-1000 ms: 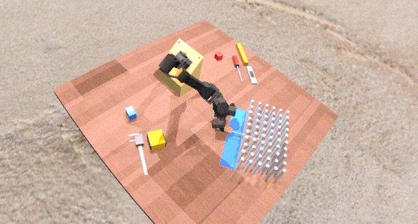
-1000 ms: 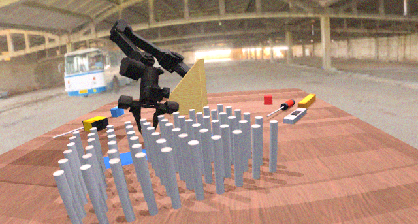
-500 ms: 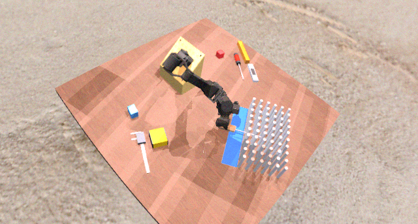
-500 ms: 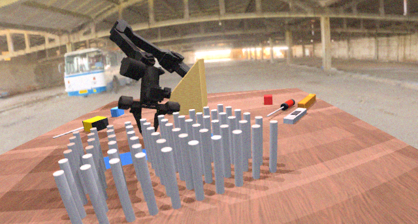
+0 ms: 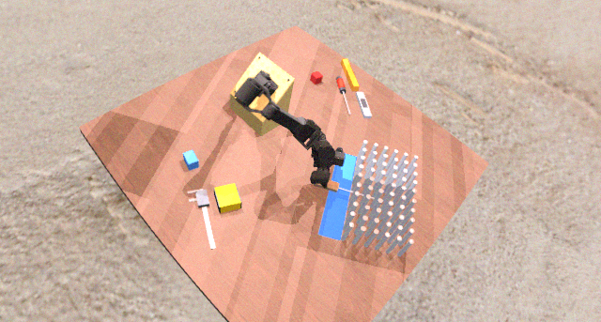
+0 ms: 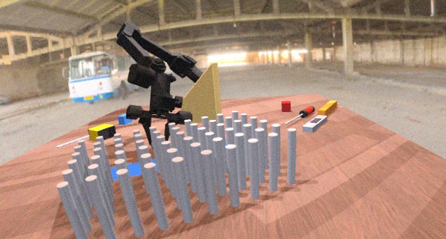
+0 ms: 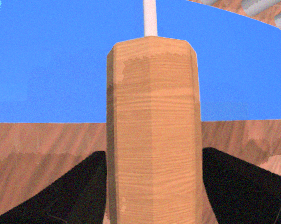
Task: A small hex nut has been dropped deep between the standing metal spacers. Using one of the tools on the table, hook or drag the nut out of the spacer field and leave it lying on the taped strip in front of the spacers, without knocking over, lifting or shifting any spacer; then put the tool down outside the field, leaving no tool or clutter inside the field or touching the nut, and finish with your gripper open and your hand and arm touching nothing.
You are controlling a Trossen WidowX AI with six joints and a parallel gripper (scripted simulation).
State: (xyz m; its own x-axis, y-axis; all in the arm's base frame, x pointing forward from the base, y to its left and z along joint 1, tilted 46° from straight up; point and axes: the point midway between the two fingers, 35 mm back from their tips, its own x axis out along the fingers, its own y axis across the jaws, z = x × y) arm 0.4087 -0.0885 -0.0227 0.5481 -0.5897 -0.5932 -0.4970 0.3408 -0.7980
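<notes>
One wooden handle (image 5: 332, 186) (image 7: 153, 130) sits pinched in my gripper (image 5: 324, 183) (image 6: 158, 141) (image 7: 153, 160); its pale shaft (image 5: 346, 190) (image 7: 150, 18) crosses the blue strip (image 5: 334, 219) (image 6: 130, 171) (image 7: 51, 65) and reaches in among upright spacers (image 5: 388, 200) (image 6: 209, 183) (image 7: 261, 5) (hex nut: I can't make it out).

No text, brand or number can be read anywhere. A bus (image 6: 91, 76) in the exterior view bears a small yellow plate (image 6: 88, 97) low on its front, too blurred to read, and the grey tool (image 5: 363, 104) (image 6: 315, 123) has a dark patch on its face with no legible marking.
</notes>
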